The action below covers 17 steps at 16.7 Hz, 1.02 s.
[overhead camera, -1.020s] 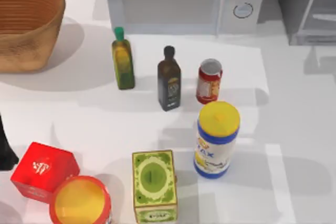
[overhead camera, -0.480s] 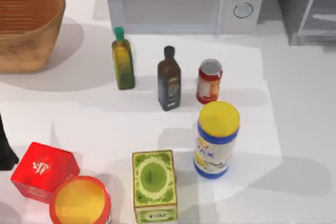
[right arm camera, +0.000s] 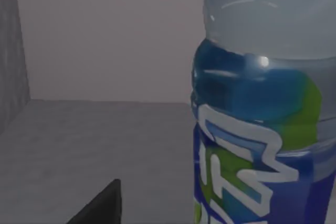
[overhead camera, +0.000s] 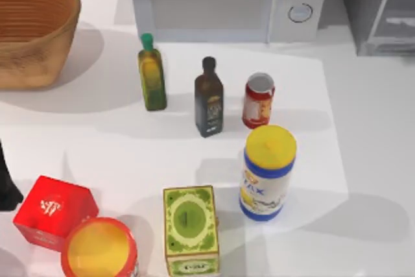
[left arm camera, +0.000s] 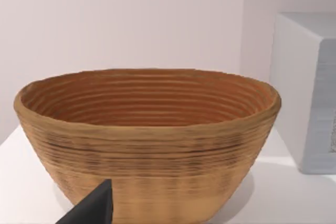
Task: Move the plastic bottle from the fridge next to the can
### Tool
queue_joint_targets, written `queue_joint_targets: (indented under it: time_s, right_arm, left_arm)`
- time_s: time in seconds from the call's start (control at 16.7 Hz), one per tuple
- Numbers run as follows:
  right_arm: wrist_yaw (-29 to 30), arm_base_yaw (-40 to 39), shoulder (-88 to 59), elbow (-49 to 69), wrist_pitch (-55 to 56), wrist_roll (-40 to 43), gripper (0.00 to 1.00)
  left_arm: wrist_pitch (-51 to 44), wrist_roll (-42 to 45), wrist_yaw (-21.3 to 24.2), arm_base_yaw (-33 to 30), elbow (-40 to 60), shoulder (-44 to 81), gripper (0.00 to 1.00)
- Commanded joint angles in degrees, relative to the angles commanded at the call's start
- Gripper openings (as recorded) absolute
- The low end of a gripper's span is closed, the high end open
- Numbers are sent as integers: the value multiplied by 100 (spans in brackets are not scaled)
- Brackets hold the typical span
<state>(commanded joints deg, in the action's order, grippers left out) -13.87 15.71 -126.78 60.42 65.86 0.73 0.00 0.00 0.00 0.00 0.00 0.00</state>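
Note:
The plastic bottle, clear bluish with a blue, white and green label, stands very close in the right wrist view, inside the grey fridge. A dark part of my right gripper juts in beside the bottle, a gap apart from it. In the top view the fridge sits at the back right corner. The red can stands near the table's middle, right of a dark glass bottle. My left arm is parked at the left edge.
A wicker basket sits at the back left, a white microwave at the back. An olive-oil bottle, a yellow-lidded canister, a green box, a red box and a red tub crowd the table.
The shadows on the right side of the table have shifted toward the front. None of the objects on the table has moved.

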Motion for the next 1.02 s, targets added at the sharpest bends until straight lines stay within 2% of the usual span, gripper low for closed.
queue_joint_targets:
  time_s: [0.18,0.66,0.96,1.02]
  right_arm:
    - [29,-10,-109,219,-92,2,100]
    - [174,-142,-830,1673,-815,8,100]
    - [183,-150,-868,1751,-858,9,100]
    - [183,-150,-868,1751,-858,9,92]
  left_arm:
    - [0,0,0,0,0,0,100]
    - [0,0,0,0,0,0,100]
    - [0,0,0,0,0,0,100]
    - [0,0,0,0,0,0,100]
